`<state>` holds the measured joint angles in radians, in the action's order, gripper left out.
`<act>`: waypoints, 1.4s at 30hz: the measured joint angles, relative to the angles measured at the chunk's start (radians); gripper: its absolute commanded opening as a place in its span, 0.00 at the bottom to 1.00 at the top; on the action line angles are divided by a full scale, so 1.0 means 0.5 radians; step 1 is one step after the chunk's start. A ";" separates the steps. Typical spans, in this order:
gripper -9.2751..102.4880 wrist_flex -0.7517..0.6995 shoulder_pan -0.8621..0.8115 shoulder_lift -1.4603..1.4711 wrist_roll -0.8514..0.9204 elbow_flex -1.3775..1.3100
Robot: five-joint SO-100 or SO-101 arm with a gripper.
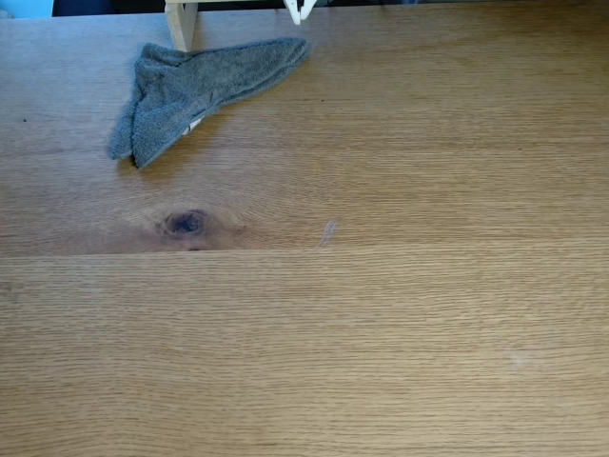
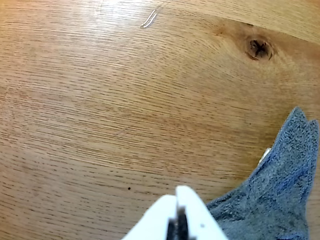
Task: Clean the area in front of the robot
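Cloth [image 1: 195, 90]: one grey terry piece, lying crumpled at the far left of the tabletop [image 1: 400, 324] in the fixed view, touching the foot of a wooden post [image 1: 180, 24]. You should expect it to be light, soft and limp; pinch a raised fold near its middle. One dark knot [image 1: 186, 223] and one faint smear [image 1: 326, 231] mark the wood. Jaws of the gripper [image 2: 178, 197]: pressed together, holding nothing, hovering just beside the cloth's edge.
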<state>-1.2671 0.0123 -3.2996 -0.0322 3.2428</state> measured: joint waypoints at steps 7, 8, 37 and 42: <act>0.08 0.018 0.021 0.080 -0.071 0.000; 0.08 0.018 0.021 0.083 -0.071 0.000; 0.08 0.788 0.515 0.684 0.098 -0.025; 0.10 1.043 0.497 1.335 0.117 -0.368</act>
<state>-0.7455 0.2608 -2.6323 0.0261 3.0588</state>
